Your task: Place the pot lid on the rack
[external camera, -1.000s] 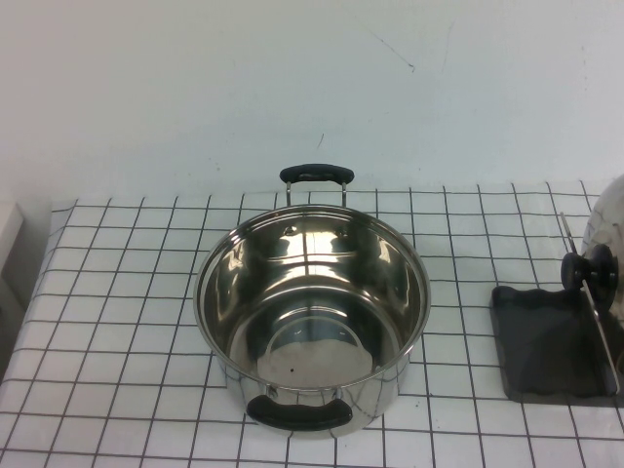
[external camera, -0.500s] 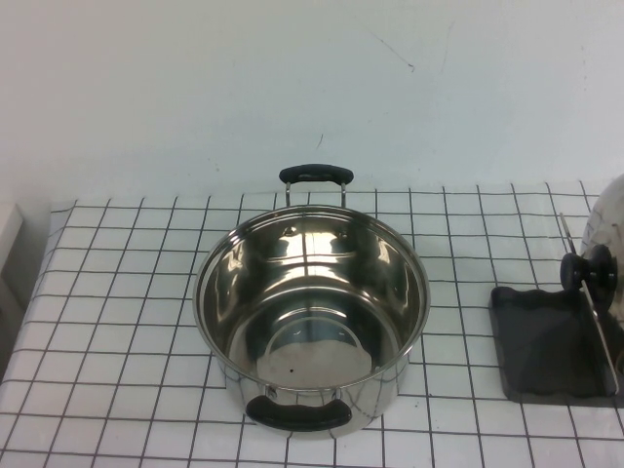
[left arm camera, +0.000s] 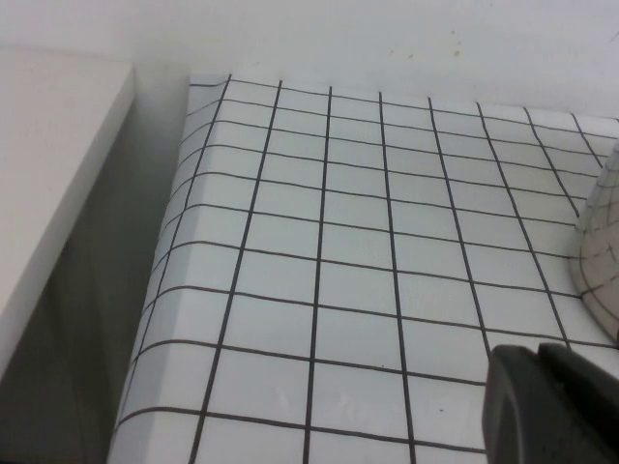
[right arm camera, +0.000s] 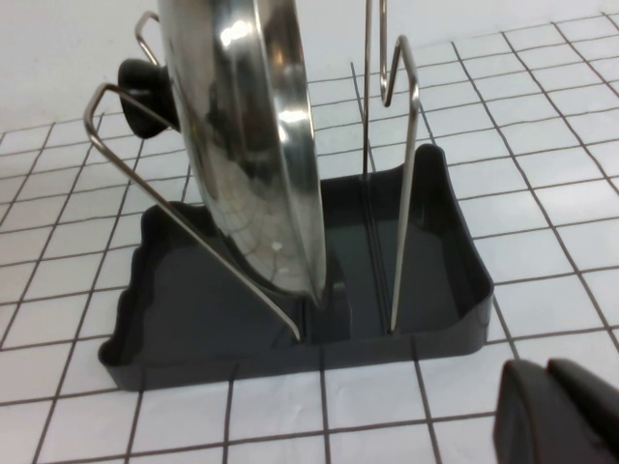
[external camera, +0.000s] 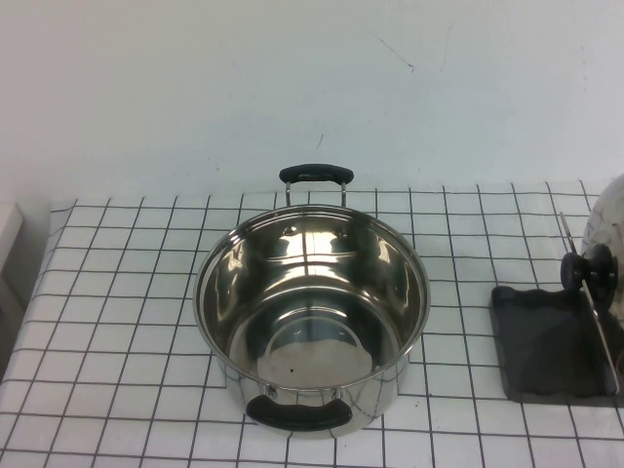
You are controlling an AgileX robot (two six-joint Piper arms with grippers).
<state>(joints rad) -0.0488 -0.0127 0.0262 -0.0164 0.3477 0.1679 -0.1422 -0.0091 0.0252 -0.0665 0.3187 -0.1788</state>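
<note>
Nearest you in the high view stands one deep steel pot point(external camera: 312, 317) on the grid-patterned tablecloth point(external camera: 127, 322), uncovered, with nothing inside but reflections. It has two black handles, one on the near side and one on the far side.

To the pot's right, well apart from it, sits one rack point(external camera: 546, 341): a dark grey tray with thin wire uprights. You have one pot lid point(right arm camera: 247, 145), and it stands on edge in that rack, its lower rim down in the tray's slot and its domed face leaning against a slanted wire. The black knob point(external camera: 588, 266) points toward the pot.

Neither gripper appears in the high view. The right gripper point(right arm camera: 561, 411) shows only as a dark fingertip at the edge of the right wrist view, on the near side of the tray, clear of the rack and not touching the lid; it is closed on nothing. The left gripper point(left arm camera: 551, 406) likewise shows only a dark tip, over bare cloth near the table's left edge, with a sliver of the pot's wall beside it, and it is closed on nothing too.
</note>
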